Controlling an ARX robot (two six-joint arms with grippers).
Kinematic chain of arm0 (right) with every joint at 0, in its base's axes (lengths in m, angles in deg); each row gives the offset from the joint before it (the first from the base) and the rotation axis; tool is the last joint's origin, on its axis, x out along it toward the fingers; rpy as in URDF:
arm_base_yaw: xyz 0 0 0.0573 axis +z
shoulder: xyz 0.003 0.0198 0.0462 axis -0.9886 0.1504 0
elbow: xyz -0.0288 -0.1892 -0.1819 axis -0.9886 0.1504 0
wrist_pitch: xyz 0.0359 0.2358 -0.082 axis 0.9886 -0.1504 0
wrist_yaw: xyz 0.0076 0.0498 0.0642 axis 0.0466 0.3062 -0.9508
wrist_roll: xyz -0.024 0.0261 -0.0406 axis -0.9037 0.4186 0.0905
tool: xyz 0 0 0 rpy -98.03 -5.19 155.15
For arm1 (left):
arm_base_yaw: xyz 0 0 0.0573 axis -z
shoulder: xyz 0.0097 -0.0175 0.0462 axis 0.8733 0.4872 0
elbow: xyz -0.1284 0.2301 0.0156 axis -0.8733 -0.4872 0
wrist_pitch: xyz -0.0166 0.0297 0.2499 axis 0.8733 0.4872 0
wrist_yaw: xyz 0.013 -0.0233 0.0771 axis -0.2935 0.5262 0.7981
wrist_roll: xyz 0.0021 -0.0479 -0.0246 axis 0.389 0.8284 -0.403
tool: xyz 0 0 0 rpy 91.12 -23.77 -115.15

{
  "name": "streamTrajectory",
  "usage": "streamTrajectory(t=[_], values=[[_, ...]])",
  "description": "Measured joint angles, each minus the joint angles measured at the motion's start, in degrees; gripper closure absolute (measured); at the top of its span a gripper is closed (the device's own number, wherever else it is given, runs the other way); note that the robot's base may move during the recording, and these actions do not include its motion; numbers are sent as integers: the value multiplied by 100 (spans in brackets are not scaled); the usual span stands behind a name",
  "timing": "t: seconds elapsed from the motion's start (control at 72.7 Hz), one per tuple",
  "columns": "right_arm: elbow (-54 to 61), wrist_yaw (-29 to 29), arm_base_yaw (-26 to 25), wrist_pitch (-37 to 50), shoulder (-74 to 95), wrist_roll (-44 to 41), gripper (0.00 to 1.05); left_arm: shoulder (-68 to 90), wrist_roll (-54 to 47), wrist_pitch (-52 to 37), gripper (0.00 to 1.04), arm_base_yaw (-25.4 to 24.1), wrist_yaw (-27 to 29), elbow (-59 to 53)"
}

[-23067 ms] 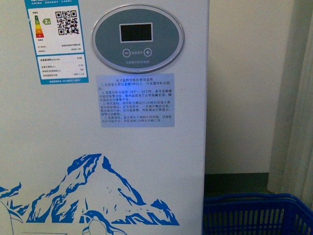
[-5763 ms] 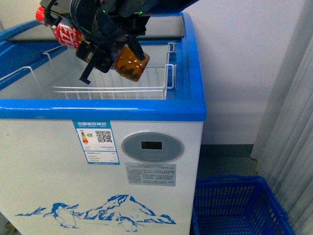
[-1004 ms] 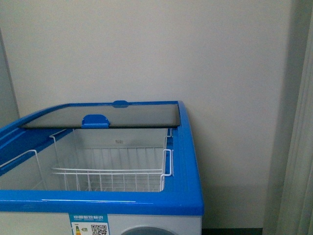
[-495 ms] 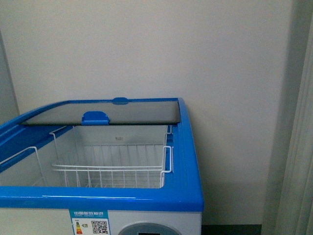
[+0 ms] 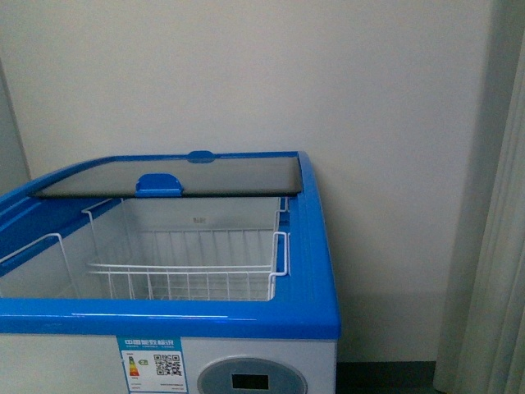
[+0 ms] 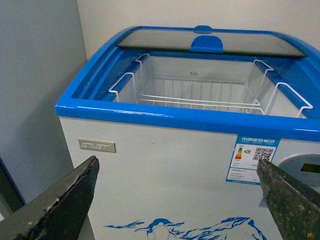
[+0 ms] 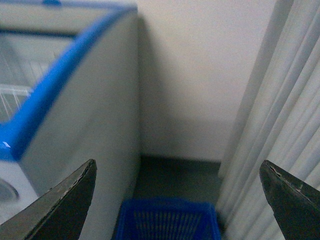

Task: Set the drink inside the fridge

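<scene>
The fridge [image 5: 164, 316] is a white chest cooler with a blue rim. Its sliding glass lid [image 5: 164, 179] is pushed to the back, so the front half is open. The white wire basket [image 5: 189, 275] hangs inside, and I see nothing in it. The drink shows in no view. In the left wrist view my left gripper [image 6: 177, 162] is open and empty in front of the fridge's front wall [image 6: 165, 160], below the rim [image 6: 175, 116]. My right gripper [image 7: 177, 162] is open and empty beside the fridge's right side [image 7: 90, 115], above the floor.
A blue plastic crate [image 7: 167, 220] stands on the floor to the right of the fridge. A pale curtain [image 5: 492, 271] hangs at the right, also in the right wrist view [image 7: 270, 100]. A grey cabinet side [image 6: 40, 75] stands left of the fridge. A bare wall [image 5: 246, 74] is behind.
The front view has tilted slightly down: the fridge sits higher in the picture and its control panel shows. About six seconds ago a gripper held the drink over the basket; now neither shows there.
</scene>
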Motion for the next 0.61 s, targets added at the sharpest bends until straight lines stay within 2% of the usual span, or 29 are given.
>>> streamTrajectory(t=[0.124, 0.22, 0.303, 0.385, 0.509, 0.605], values=[[313, -275, -136, -229, -192, 120, 7, 2, 0, 0, 8, 0, 0, 0], [496, -35, -197, 11, -688, 35, 7, 2, 0, 0, 8, 0, 0, 0], [804, -37, -245, -400, -1602, 11, 7, 2, 0, 0, 8, 0, 0, 0], [914, -111, -341, -1596, -2970, 28, 7, 0, 0, 0, 8, 0, -4, 0], [898, -590, -671, -4054, -5709, 107, 8, 0, 0, 4, 8, 0, 4, 0], [896, -743, -697, -5460, -7093, 120, 23, 0, 0, 4, 8, 0, 0, 0]])
